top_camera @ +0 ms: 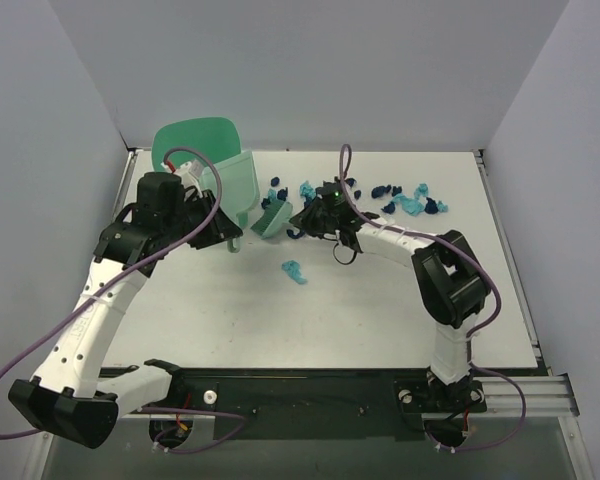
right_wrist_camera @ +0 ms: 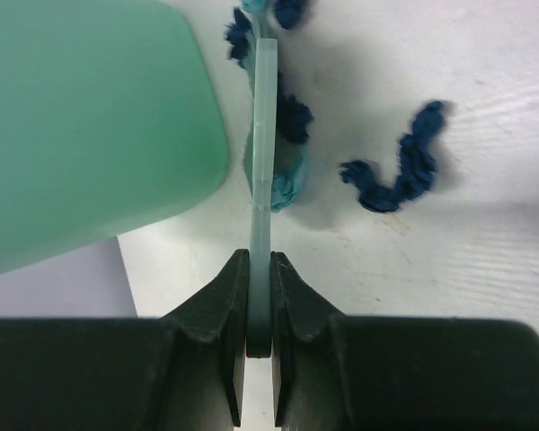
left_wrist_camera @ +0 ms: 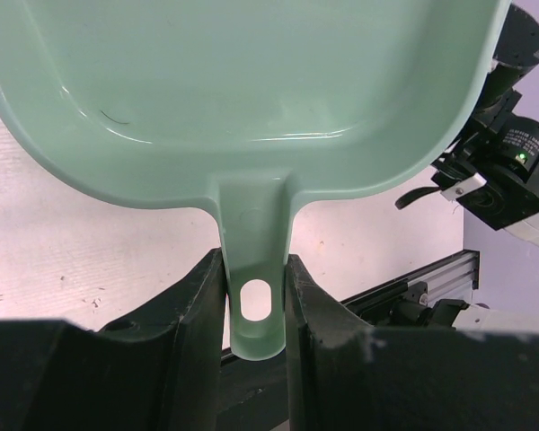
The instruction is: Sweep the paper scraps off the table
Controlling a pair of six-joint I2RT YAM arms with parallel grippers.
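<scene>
Seen from above, the left fingers [left_wrist_camera: 180, 346] clamp the handle of a mint-green dustpan [left_wrist_camera: 251, 90] at upper left, the right fingers [right_wrist_camera: 207, 328] pinch a thin green brush [right_wrist_camera: 264, 117] at centre, and navy and turquoise paper scraps [top_camera: 405, 203] dot the white surface [top_camera: 380, 300] at upper middle.

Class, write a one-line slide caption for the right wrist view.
The right gripper pinches a thin mint-green brush edge-on beside the dustpan, navy paper scraps on the white table.

Bright, even overhead light; only soft shadows on the worktop [top_camera: 380, 310]. Wrist views go soft at 6 o'clock, faint glare streaks on the dustpan [left_wrist_camera: 251, 90].
</scene>
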